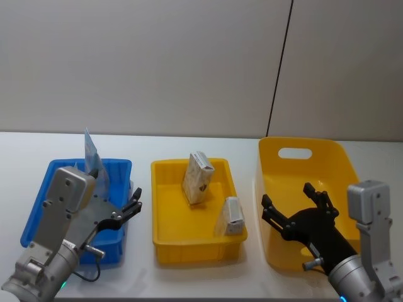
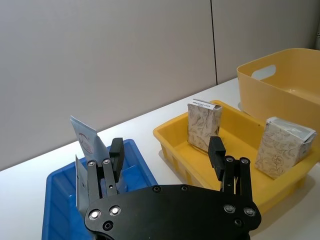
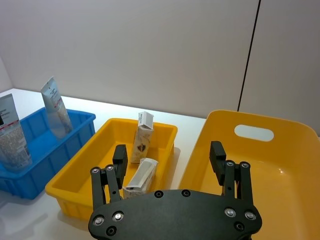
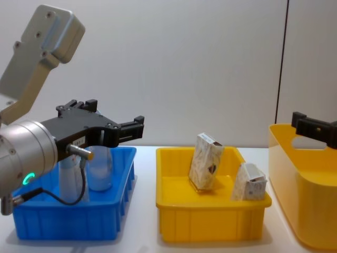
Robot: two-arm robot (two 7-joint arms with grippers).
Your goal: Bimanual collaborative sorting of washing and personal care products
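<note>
blue tray: left | yellow tray: centre | yellow handled tub: right | white table: beneath | grey wall: far

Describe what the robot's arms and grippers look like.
Both arms are silver-grey metal cylinders with a pale boxy housing at the wrist. The left gripper and right gripper are matte black with silver screws and short blocky fingers. A thin black cable loops beside the left arm.

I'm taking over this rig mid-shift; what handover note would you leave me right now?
Left pincer open, unloaded, over the blue tray.
Right pincer open, unloaded, over the large yellow bin.
Both tubes stand in the blue tray; both cartons sit in the small yellow tray.
Done: products look grouped by type. Left: likely only parking the arms.
</note>
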